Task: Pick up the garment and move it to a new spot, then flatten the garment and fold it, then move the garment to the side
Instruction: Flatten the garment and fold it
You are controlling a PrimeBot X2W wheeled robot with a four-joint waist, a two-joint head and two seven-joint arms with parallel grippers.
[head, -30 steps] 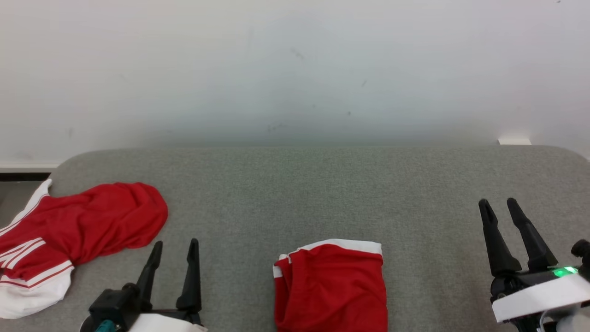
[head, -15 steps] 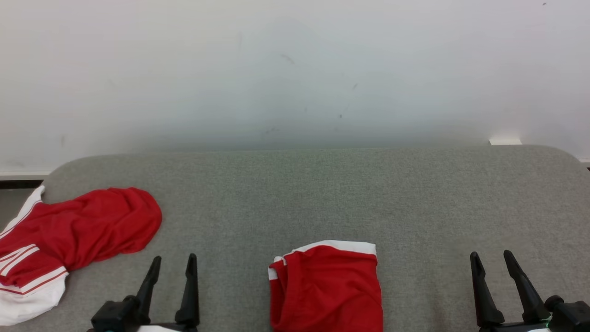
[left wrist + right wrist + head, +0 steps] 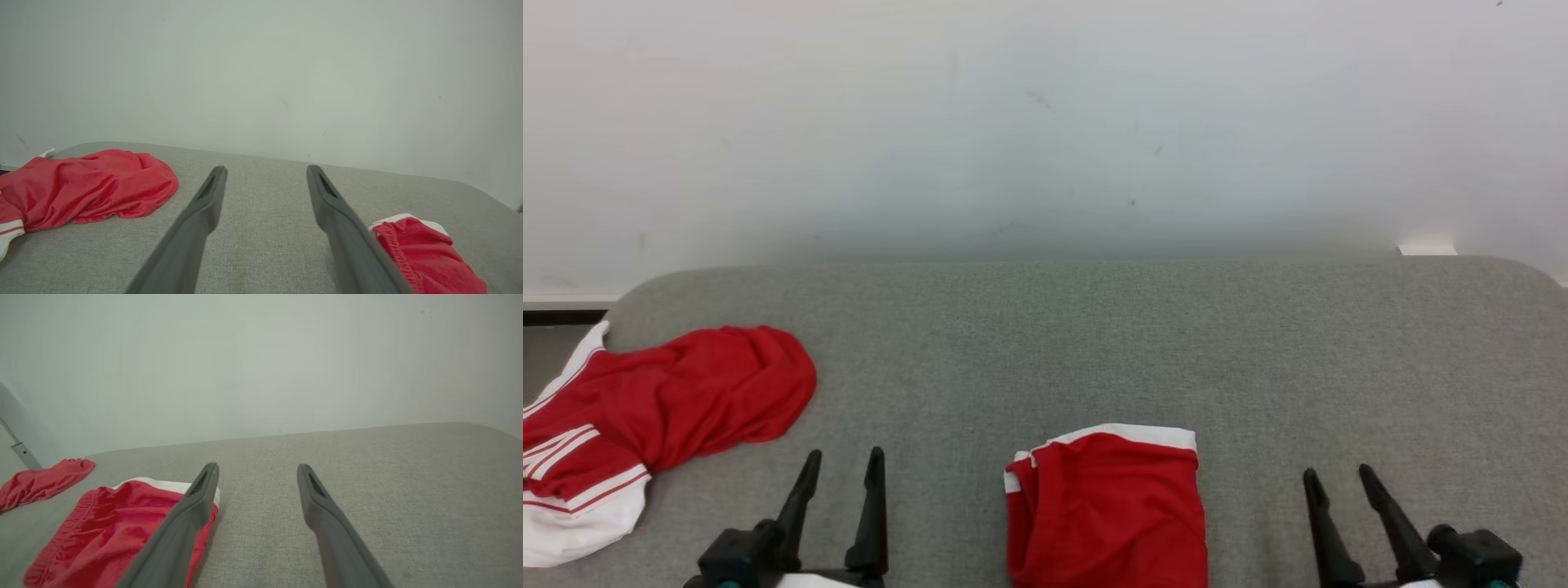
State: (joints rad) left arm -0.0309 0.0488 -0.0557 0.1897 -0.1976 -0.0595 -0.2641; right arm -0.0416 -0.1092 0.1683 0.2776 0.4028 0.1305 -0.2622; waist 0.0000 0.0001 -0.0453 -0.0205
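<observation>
Folded red garment [image 3: 1107,506] lies at the near edge of the grey padded surface [image 3: 1054,343], white band on its far side. It sits between the two grippers and touches neither.

Left gripper [image 3: 845,452]: fingers moderately parted, nothing between them. Right gripper [image 3: 1336,470]: likewise parted and empty.

Both hover well above the surface and off to the sides, probably to leave the fold undisturbed (the sideways move looks not yet done).

The surface is the only carrier here. It bears the folded piece and, well apart at the left, a crumpled red garment [image 3: 686,392].
</observation>
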